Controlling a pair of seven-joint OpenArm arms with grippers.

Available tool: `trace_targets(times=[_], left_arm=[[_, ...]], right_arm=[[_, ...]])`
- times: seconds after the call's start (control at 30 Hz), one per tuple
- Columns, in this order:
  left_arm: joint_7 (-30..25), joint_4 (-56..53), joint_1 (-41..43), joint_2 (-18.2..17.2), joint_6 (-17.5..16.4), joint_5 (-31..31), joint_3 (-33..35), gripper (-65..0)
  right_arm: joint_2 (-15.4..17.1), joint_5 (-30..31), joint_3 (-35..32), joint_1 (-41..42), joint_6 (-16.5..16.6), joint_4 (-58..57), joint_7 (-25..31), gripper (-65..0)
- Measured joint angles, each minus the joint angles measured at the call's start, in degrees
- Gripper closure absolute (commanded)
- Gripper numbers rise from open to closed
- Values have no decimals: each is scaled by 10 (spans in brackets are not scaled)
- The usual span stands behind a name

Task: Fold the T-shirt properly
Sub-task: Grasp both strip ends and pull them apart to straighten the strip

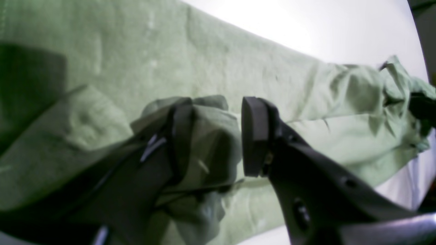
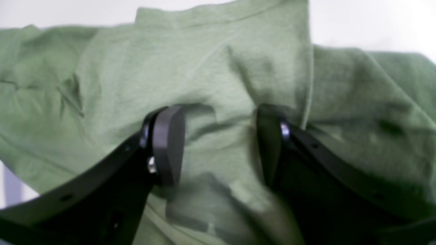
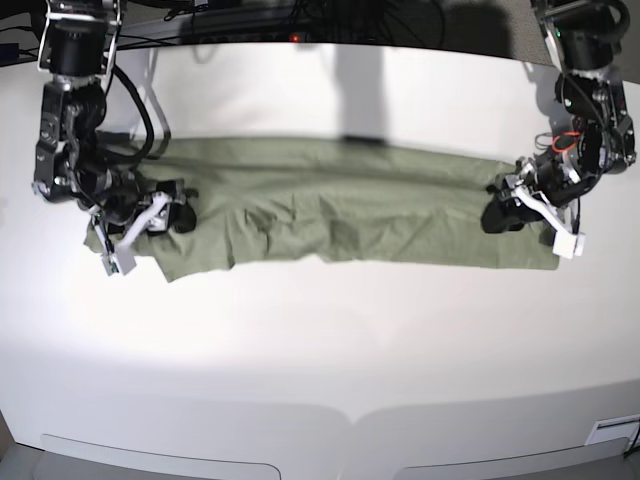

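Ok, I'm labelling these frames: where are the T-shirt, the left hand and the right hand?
T-shirt (image 3: 350,225): base view, middle of the folded cloth band.
Left hand (image 1: 218,136): left wrist view, bunched cloth between its fingertips.
Right hand (image 2: 219,146): right wrist view, cloth between its fingertips.

Both wrist views are soft with blur. In the left wrist view the wrinkled sage-green cotton T-shirt (image 1: 211,64) runs off the top, left and bottom edges, and a bunched fold of it lies between the two black fingers (image 1: 180,136) of the left gripper (image 1: 218,136), both fingertips in plain view; whether the jaws pinch the fold cannot be told. In the right wrist view the shirt fills the frame and is cut off at the sides, and the right gripper (image 2: 218,144) has its fingertips sunk in shadowed cloth. From the base view both grippers show their dark jaws over the ends of the shirt, and the white table (image 3: 320,330) is cut by the bottom edge.
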Motion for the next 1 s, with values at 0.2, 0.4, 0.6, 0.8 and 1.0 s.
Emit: trace_targets(times=[0.2, 0.4, 0.6, 0.8, 1.0], left_arm=[[2, -21, -59, 3, 48, 64, 3, -249], [4, -21, -67, 4, 49, 83, 3, -249], [3, -22, -67, 3, 51, 77, 3, -249], [-2, -25, -64, -23, 59, 43, 5, -249], [-4, -28, -70, -62, 76, 55, 3, -249]], right_arm=[[-2, -39, 0, 80, -3, -82, 7, -342], [-2, -70, -1, 120, -16, -104, -6, -342], [-2, -66, -1, 134, -20, -105, -34, -342], [-2, -53, -1, 133, -22, -105, -39, -342], [-2, -48, -1, 133, -22, -105, -39, -342]])
